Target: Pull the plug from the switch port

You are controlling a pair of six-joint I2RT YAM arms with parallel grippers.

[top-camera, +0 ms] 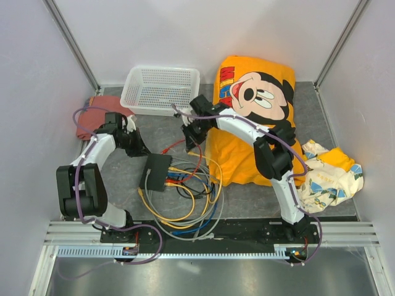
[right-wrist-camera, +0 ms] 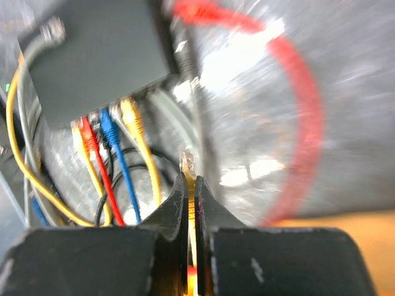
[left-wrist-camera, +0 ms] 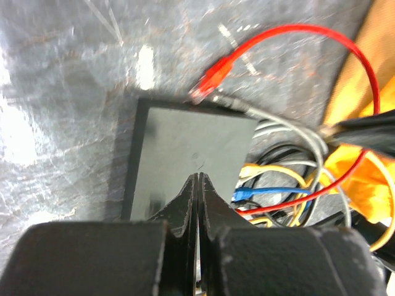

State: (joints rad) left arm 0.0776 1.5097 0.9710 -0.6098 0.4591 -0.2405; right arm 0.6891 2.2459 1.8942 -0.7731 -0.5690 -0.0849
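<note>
The black switch (top-camera: pixel 155 171) lies left of centre on the grey surface (top-camera: pixel 259 200), with coloured cables (top-camera: pixel 194 203) coiled at its lower right. The plug (right-wrist-camera: pixel 187 163) sits clear of the sockets, pinched in the right hand (right-wrist-camera: pixel 192 179). The left hand (left-wrist-camera: pixel 197 180), fingers together and holding nothing, hovers over the switch. A white mesh basket (top-camera: pixel 162 88) stands higher in the frame, and a Mickey Mouse cushion (top-camera: pixel 253 92) lies to the right.

- The switch (top-camera: pixel 157 171) is a flat, matte-black rectangular box lying flat, directly beyond the pressed-together tips of the left gripper (left-wrist-camera: pixel 197 177). The socket row on its side facing the right gripper (right-wrist-camera: pixel 191 180) holds yellow, red, blue and yellow leads (right-wrist-camera: pixel 111 132).
- The plug (right-wrist-camera: pixel 187 163) is a small clear connector on a yellow cable. It stands just past the right gripper's tips, pinched between them, out of any socket and near the switch.
</note>
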